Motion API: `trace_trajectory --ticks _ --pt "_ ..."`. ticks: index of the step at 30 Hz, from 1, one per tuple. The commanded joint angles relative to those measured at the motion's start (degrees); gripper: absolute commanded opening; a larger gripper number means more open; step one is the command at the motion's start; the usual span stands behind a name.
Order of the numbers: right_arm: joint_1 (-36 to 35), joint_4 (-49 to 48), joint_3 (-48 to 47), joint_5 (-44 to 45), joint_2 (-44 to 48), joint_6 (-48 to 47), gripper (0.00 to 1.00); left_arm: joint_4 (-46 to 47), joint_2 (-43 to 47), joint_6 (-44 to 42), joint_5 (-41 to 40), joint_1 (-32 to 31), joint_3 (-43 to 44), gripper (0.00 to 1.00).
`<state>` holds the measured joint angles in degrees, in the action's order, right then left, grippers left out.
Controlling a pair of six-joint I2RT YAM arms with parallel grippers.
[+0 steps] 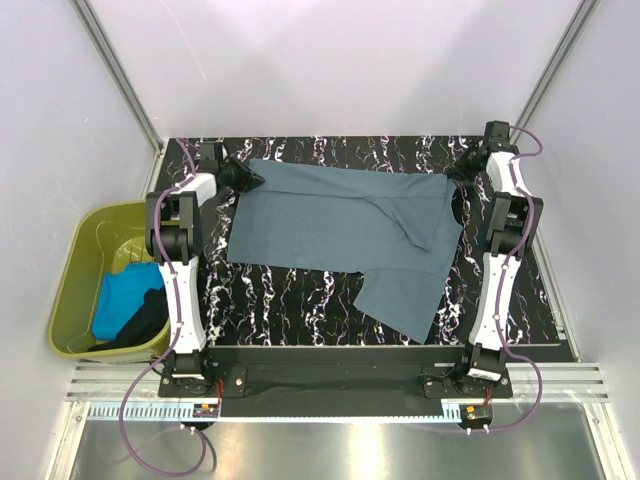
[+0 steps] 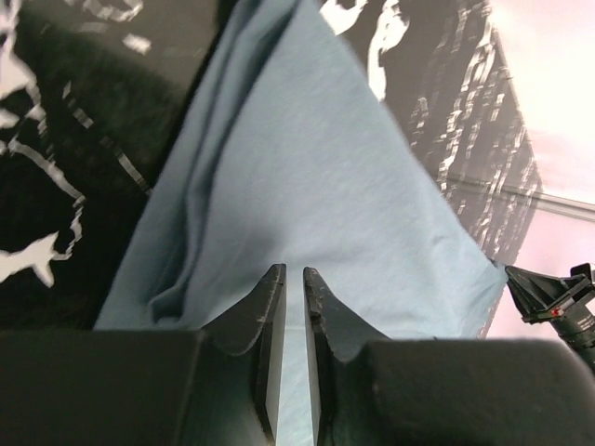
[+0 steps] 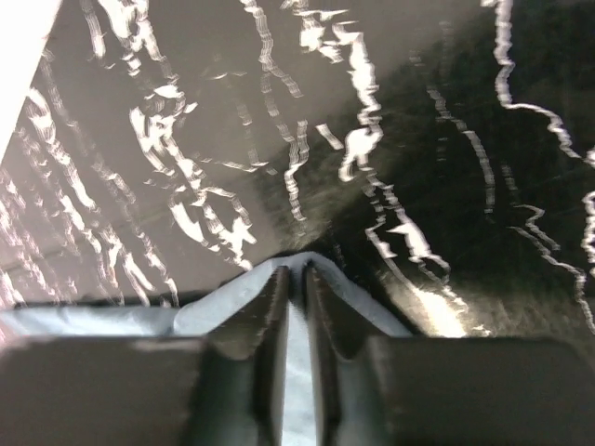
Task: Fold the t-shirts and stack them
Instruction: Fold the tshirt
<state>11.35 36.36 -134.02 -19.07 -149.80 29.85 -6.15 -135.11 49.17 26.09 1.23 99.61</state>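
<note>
The slate grey-blue t-shirt (image 1: 340,225) lies spread on the black marbled table (image 1: 290,300), with one part hanging toward the front right. My left gripper (image 1: 250,178) is at its far left corner, jaws shut on the cloth (image 2: 307,167), which stretches away from the fingertips (image 2: 295,272). My right gripper (image 1: 458,172) is at the far right corner, shut on a pinch of the shirt's edge (image 3: 214,311) that wraps round the fingertips (image 3: 296,269). The turquoise t-shirt (image 1: 125,295) and the black t-shirt (image 1: 140,328) lie crumpled in the tub.
An olive-green plastic tub (image 1: 75,270) stands off the table's left edge. White walls and metal frame posts close in the back and sides. The right arm's end shows at the edge of the left wrist view (image 2: 558,302).
</note>
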Motion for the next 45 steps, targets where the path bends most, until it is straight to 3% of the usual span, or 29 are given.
trace_trajectory --ticks 1,3,11,16,17,19,20,24,27,29,33,36,40,41,45 --pt "0.2 1.3 -2.2 5.2 0.3 1.0 0.1 -0.7 -0.2 0.4 -2.0 0.7 -0.6 0.17" --pt "0.3 1.4 -1.1 9.8 1.5 1.4 0.0 -1.7 -0.2 0.0 -2.6 1.0 -0.6 0.15" --pt "0.5 1.6 1.7 16.5 3.2 3.3 0.0 -4.2 -0.5 -1.5 -4.7 1.6 0.0 0.11" --pt "0.5 4.9 -3.9 14.3 1.4 2.0 0.23 -5.5 0.5 -3.5 -4.1 1.6 1.5 0.12" --pt "0.5 9.6 -5.7 14.4 0.9 1.9 0.33 -6.1 2.0 -4.1 -4.1 1.5 1.5 0.13" --pt "0.6 16.1 -12.5 16.1 0.6 1.0 0.42 -7.0 4.0 -5.8 -4.4 1.3 1.0 0.18" --pt "0.6 21.2 -13.6 17.4 1.7 0.6 0.53 -7.9 6.2 -6.2 -4.4 1.2 0.7 0.2" --pt "0.5 25.0 -4.0 18.7 11.3 -1.6 0.74 -8.4 13.5 -7.7 -3.9 -0.2 -5.5 0.25" --pt "-0.4 24.1 6.8 18.0 19.4 -3.8 0.8 -9.1 19.7 -10.4 -3.1 -2.2 -10.9 0.27" --pt "-2.5 22.8 13.0 16.2 25.5 -4.4 0.81 -10.1 24.4 -12.1 -2.0 -3.3 -13.7 0.28" --pt "-7.8 11.7 37.2 10.4 38.9 -4.6 0.81 -10.2 30.5 -15.0 0.5 -8.7 -21.5 0.29" --pt "-12.8 5.7 48.6 7.9 46.9 -7.5 0.8 -10.0 33.7 -14.7 2.6 -13.0 -25.8 0.29" --pt "-15.0 2.0 54.6 4.5 48.3 -12.5 0.67 -9.8 37.5 -13.9 1.6 -18.5 -29.5 0.29" --pt "-15.2 1.6 55.1 5.3 47.8 -13.4 0.58 -9.8 38.6 -13.7 1.3 -19.9 -30.3 0.29" --pt "-16.8 -1.9 57.2 9.7 46.7 -16.7 0.57 -9.5 41.0 -13.1 0.8 -21.0 -32.3 0.29"
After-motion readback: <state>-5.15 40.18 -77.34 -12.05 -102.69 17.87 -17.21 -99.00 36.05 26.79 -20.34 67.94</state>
